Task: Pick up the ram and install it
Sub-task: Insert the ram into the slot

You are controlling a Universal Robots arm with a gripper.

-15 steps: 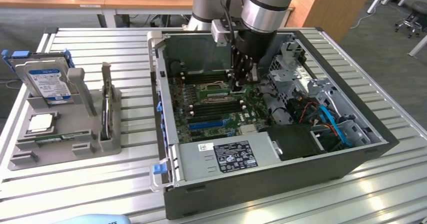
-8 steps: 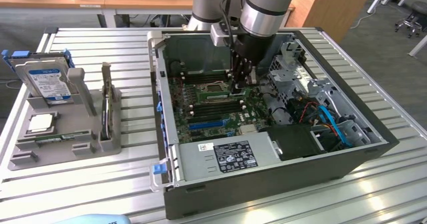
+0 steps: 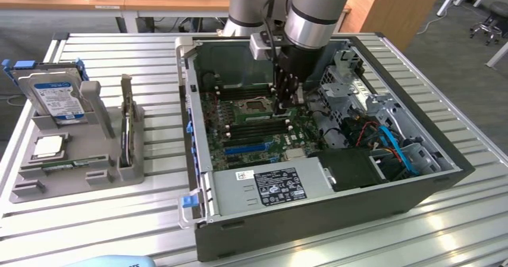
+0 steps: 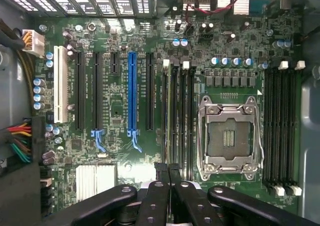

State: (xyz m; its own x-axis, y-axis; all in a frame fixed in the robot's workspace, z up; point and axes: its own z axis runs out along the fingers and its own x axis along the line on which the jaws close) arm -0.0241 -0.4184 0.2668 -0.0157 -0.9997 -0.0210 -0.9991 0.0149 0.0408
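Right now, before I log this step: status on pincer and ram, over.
Pincer low inside the computer case, over the memory slots. Ram held in the pincer.

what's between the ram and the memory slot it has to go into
Nothing visible. The ram, edge-on in the gripper, lines up with the memory slot farthest from the empty cpu socket in that bank; no cable or card crosses it. Whether it is seated, I cannot tell.
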